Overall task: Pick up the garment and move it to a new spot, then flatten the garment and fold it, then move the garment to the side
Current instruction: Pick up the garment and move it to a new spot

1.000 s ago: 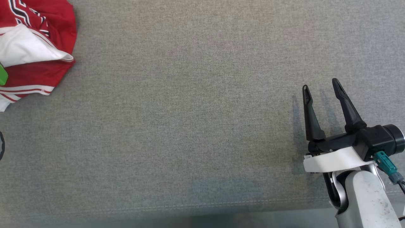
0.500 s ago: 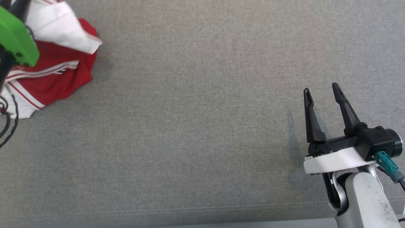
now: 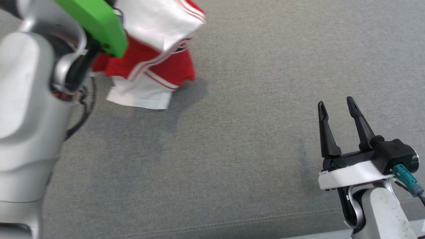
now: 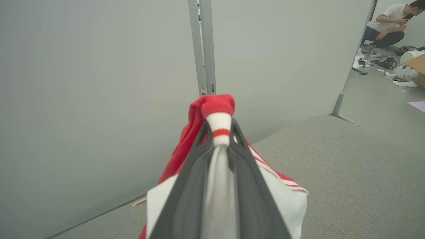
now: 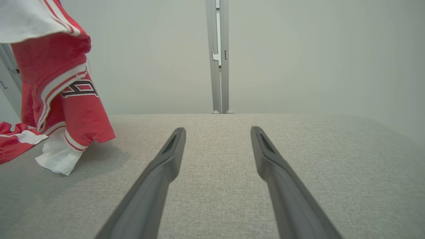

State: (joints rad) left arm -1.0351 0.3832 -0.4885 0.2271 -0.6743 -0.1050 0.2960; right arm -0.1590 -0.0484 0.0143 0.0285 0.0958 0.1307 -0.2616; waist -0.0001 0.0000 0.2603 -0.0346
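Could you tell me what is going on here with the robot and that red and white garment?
The robot's left claw is shut on a bunched part of the garment and holds it up above the grey padded surface. Most of the cloth hangs in the air, while its lower end touches the surface. The right claw is open and holds nothing, low over the surface and well apart from the garment. The garment is not yet laid flat or folded. A person crouches in the background.
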